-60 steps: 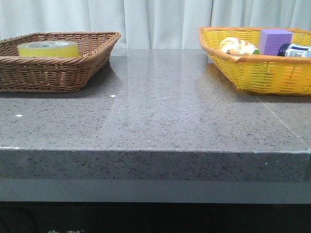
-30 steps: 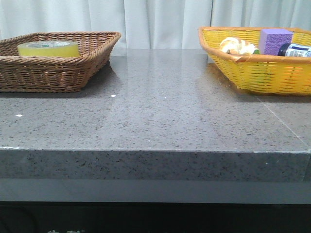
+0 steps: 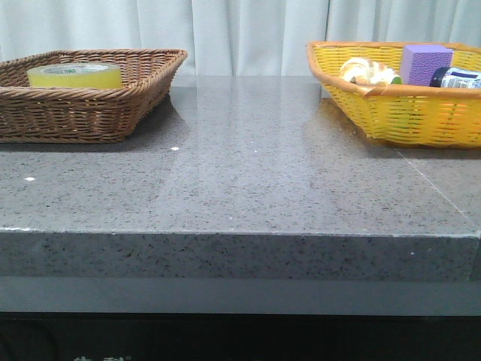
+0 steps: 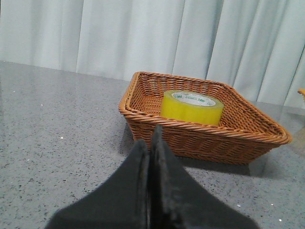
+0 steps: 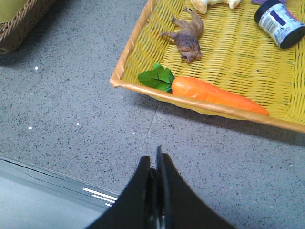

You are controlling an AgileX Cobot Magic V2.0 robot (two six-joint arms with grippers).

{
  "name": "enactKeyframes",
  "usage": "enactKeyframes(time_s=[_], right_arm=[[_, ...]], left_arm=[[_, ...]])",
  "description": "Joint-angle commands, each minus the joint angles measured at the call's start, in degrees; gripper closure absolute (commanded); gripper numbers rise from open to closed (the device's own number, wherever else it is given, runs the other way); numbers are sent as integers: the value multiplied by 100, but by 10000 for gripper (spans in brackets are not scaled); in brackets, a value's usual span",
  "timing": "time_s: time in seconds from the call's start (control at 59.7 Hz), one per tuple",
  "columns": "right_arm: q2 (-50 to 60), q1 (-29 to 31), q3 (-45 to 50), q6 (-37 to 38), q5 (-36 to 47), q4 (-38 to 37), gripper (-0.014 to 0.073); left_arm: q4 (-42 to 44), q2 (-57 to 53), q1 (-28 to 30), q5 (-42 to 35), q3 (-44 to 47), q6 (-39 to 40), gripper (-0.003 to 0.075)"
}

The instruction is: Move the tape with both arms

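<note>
- Looks like a staged robot test setup, lab or demo room, not anyone's actual kitchen.
- The surface (image 3: 248, 165) is a thick grey speckled stone-look slab, and pale pleated curtains (image 3: 248, 34) cover the whole background.
- Two wicker baskets sit at the far corners: a brown basket (image 3: 90, 105) and a yellow basket (image 3: 398, 113).
- The yellow one holds prop-type stuff: a fake carrot (image 5: 214, 94) with green leaves, a small brown animal figure (image 5: 187, 36), a purple block (image 3: 425, 63).
- Each wrist view shows a black pincer, left (image 4: 150, 138) and right (image 5: 157, 157).
</note>
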State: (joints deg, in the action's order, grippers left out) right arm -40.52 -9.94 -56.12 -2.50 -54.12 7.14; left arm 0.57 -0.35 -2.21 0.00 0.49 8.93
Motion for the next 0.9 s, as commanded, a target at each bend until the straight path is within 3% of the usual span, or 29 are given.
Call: enactKeyframes(time_s=[0.0, 0.402, 0.72, 0.887], right_arm=[[-15, 4, -129, -39, 357, 56, 662], [524, 331, 214, -39, 667, 65, 662], [2304, 680, 2736, -145, 3695, -145, 662], [3365, 739, 4246, -145, 4714, -140, 662]], left_arm=[[-57, -116, -48, -413, 230, 2, 740], [-57, -116, -48, -413, 230, 2, 740], [-57, -116, -48, -413, 230, 2, 740], [-57, -116, -48, -413, 230, 2, 740]])
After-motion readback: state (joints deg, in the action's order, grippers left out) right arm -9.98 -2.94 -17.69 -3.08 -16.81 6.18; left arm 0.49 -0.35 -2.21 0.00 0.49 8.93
